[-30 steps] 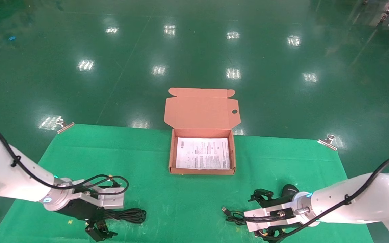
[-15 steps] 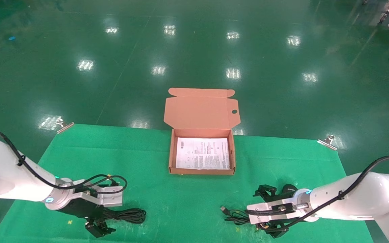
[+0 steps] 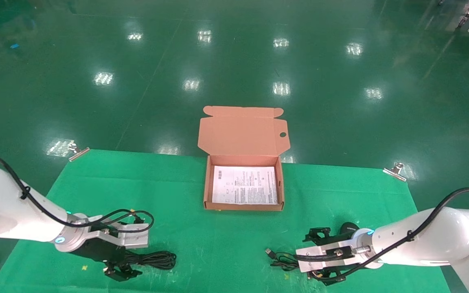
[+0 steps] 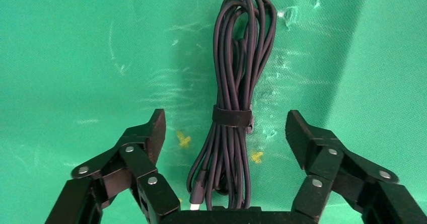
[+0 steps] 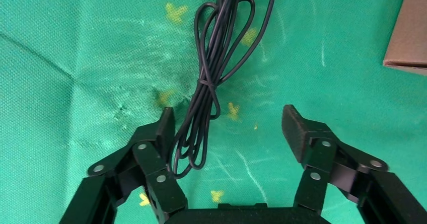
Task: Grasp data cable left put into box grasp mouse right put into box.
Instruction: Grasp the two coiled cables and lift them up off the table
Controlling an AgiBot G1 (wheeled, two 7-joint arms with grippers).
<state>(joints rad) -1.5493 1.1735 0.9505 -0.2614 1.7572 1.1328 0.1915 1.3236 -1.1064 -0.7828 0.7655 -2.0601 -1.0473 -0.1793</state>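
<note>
The data cable [image 3: 156, 259] lies as a strapped black bundle on the green cloth at the front left. My left gripper [image 3: 122, 271] is open, low over it. In the left wrist view the cable [image 4: 236, 83] runs between the two spread fingers, and the gripper [image 4: 224, 131] touches nothing. The mouse [image 3: 350, 228] sits at the front right, partly hidden behind my right wrist. Its thin cord [image 3: 280, 259] lies to the left of it. My right gripper [image 3: 316, 256] is open over the cord [image 5: 206, 83], which lies beside one finger [image 5: 163, 128]. The salmon-orange box [image 3: 207, 183] stands open in the middle, lined with a white printed sheet.
The box's lid flap [image 3: 242, 130] stands up at the back, over the table's far edge. Metal clips [image 3: 79, 152] [image 3: 397, 170] hold the green cloth [image 3: 136, 187] at the far corners. A corner of the box [image 5: 410, 27] shows in the right wrist view.
My left gripper has shifted a little toward the cable bundle. My right gripper has shifted slightly right, toward the mouse. Both stay open; cable, cord and mouse have not moved.
</note>
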